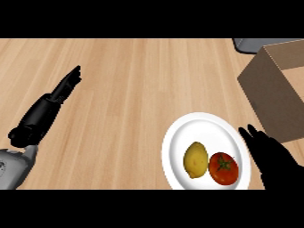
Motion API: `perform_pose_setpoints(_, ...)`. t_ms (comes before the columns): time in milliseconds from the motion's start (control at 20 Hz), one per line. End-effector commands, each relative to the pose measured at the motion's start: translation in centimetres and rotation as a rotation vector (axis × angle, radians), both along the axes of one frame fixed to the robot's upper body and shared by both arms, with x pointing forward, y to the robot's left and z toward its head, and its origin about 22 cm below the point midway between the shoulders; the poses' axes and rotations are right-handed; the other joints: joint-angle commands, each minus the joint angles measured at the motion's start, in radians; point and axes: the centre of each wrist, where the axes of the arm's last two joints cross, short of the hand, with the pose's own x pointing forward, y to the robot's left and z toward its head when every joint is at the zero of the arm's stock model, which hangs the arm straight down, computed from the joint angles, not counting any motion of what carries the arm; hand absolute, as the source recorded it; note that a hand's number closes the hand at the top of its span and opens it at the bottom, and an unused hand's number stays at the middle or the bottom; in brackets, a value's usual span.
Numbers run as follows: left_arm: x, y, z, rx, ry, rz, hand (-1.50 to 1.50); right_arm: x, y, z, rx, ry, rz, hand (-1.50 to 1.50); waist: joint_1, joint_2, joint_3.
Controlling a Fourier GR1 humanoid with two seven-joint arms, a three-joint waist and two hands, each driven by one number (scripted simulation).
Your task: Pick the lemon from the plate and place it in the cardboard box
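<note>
Lemon point(195, 159) lies on the plate point(180, 129) — ungrasped, unboxed. Right hand point(273, 156) hovers beside the plate, left hand point(65, 87) far off; fingers straight.

Bright even light, counter point(128, 89) evenly lit, cardboard box point(273, 98) outer wall in shade

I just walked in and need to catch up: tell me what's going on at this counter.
The robot is set to move a lemon into a cardboard box, but has not yet picked it up. The lemon lies on a white plate beside a tomato. The right hand is open at the plate's right edge, holding nothing. The box stands open just beyond the plate, to the upper right. The left hand rests open at the left, fingers straight.
</note>
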Motion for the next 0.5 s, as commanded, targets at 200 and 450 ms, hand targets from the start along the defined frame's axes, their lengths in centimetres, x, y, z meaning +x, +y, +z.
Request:
perform_pose_setpoints(200, -0.1, 1.2, -0.6, 0.008, -0.008, 0.003, 0.0, 1.5, 3.9, -1.2, -0.084, 0.132, -0.141, -1.5, -0.001, -0.002, 0.001)
perform_pose_setpoints(450, 1.2, 0.1, 0.6, -0.008, 0.002, 0.015, 0.0, 3.8, 5.8, -3.1, -0.149, 0.122, -0.18, -1.5, -0.012, -0.002, 0.003)
